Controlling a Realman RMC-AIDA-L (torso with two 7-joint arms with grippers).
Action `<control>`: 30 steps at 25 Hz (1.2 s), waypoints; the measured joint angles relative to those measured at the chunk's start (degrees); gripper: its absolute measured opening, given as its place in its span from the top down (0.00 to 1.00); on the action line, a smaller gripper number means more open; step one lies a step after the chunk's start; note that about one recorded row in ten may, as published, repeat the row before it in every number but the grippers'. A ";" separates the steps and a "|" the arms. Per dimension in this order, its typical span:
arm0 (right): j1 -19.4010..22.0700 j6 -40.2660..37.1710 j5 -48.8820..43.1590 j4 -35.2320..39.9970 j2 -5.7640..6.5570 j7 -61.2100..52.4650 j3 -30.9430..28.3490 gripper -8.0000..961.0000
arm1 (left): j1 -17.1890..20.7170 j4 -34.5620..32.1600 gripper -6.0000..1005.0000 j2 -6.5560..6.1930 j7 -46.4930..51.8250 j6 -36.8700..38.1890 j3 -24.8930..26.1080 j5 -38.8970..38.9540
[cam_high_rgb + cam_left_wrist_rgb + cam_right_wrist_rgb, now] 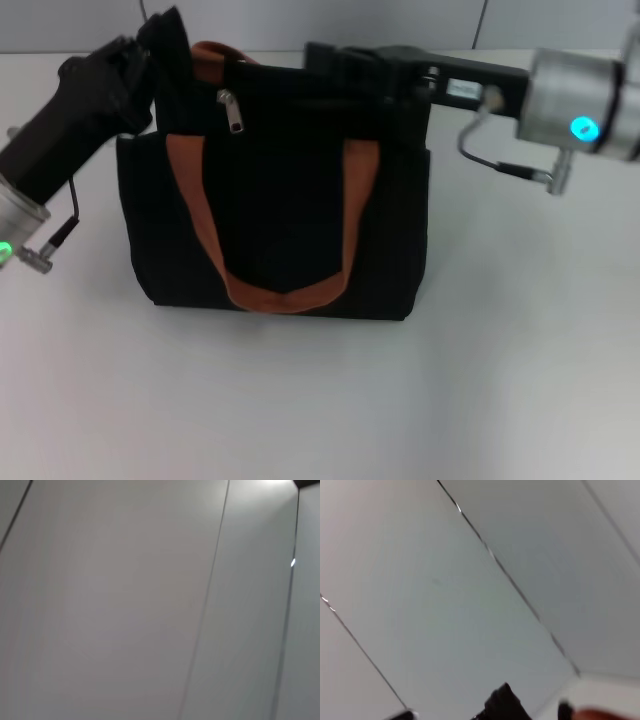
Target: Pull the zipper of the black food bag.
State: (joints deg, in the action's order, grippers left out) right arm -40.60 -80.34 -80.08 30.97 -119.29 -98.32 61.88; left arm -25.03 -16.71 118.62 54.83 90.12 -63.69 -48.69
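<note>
Head view. A white table (520, 380) fills the frame. At its centre stands the black food bag (285, 215), upright and boxy, its front face crossed by an orange-brown strap (275, 290) that runs down both sides and joins in a U near the lower edge; a second strap loop (212, 58) shows above the bag's upper left corner.

The right arm (580, 105), silver with a blue light, enters from the upper right of the frame. The right gripper (345, 62) lies along the bag's upper edge at top centre. Its jaw state cannot be told, the dark fingers merging with the dark fabric.

The left arm (50, 150) enters from the left edge. The left gripper (165, 45) pinches the bag's upper left corner, jaws closed on the fabric.

The zipper (233, 110), a small silver pull tab, hangs on the bag's face at upper left, just right of the left gripper.

The left wrist view shows only grey wall panels; the right wrist view shows them too, with something dark at its bottom edge.
</note>
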 joint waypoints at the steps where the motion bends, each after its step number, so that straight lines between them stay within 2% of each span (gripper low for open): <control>1: 2.27 -1.92 2.29 -0.39 -0.10 6.98 0.07 0.97 | 0.83 -4.47 0.92 -0.16 7.71 -0.01 -1.61 -0.20; 2: 2.27 -1.92 2.29 -0.39 -0.10 6.98 0.07 0.97 | 0.83 -4.47 0.92 -0.16 7.71 -0.01 -1.61 -0.20; 3: 3.29 -2.85 3.04 -0.68 -0.15 11.14 0.19 0.97 | 1.34 -7.83 0.91 -0.19 12.61 -0.04 -2.36 -1.16; 5: 4.77 -4.61 3.73 -1.62 -0.35 20.16 0.54 0.97 | 1.40 -9.16 0.91 -0.16 14.89 -0.05 -2.53 -1.85; 6: 5.77 -6.18 4.70 -3.58 -0.53 31.32 0.87 0.97 | 1.03 -10.50 0.91 -0.07 18.51 -0.15 -2.61 -2.91; 7: 5.77 -6.18 4.70 -3.58 -0.53 31.32 0.87 0.97 | 1.03 -10.50 0.91 -0.07 18.51 -0.15 -2.61 -2.91; 8: 6.07 -7.21 7.15 -6.52 -0.61 41.86 1.69 0.97 | 0.38 -10.81 0.91 0.00 20.78 -0.28 -2.65 -3.47; 9: 6.07 -7.21 7.15 -6.52 -0.61 41.86 1.69 0.94 | -0.10 -10.79 0.91 0.07 21.93 -0.40 -2.70 -3.65; 11: 6.25 -7.84 11.13 -10.24 -0.67 57.08 4.03 0.90 | -1.36 -10.56 0.91 0.35 23.87 -0.81 -2.91 -3.68; 14: 6.38 -7.47 12.03 -11.65 -0.68 63.61 4.69 0.82 | -2.33 -10.52 0.91 0.47 24.77 -1.28 -3.19 -3.68; 16: 6.49 -6.95 12.23 -12.43 -0.68 67.51 4.53 0.82 | -3.50 -10.50 0.91 0.47 25.82 -2.60 -3.88 -3.65; 19: 6.43 -6.83 12.26 -12.41 -0.68 68.04 4.52 0.82 | -3.94 -10.50 0.91 0.51 26.01 -3.57 -4.45 -3.57; 22: 6.00 -7.07 12.28 -12.14 -0.68 64.60 4.93 0.77 | -4.51 -10.51 0.91 0.54 25.96 -5.04 -5.22 -3.36; 23: 5.80 -7.37 12.29 -11.93 -0.60 58.90 4.95 0.75 | -4.61 -10.52 0.91 0.54 25.95 -5.31 -5.34 -3.27; 25: 5.69 -7.41 12.30 -11.84 -0.56 55.51 4.80 0.71 | -4.76 -10.53 0.91 0.55 25.95 -5.39 -5.37 -3.13; 26: 5.41 -7.06 12.31 -11.43 -0.40 47.66 4.56 0.69 | -4.97 -10.54 0.91 0.56 26.02 -5.16 -5.39 -3.09; 27: 5.41 -7.06 12.31 -11.43 -0.40 47.66 4.56 0.68 | -4.97 -10.54 0.91 0.56 26.02 -5.16 -5.39 -3.09; 30: 4.97 -6.16 11.89 -9.34 -0.17 35.82 5.04 0.63 | -5.65 -10.67 0.91 0.56 26.08 -4.77 -5.76 -3.07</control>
State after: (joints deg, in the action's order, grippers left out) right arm -35.63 -86.50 -68.19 21.62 -119.46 -62.50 66.92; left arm -30.68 -27.38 119.18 80.90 85.35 -69.45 -51.76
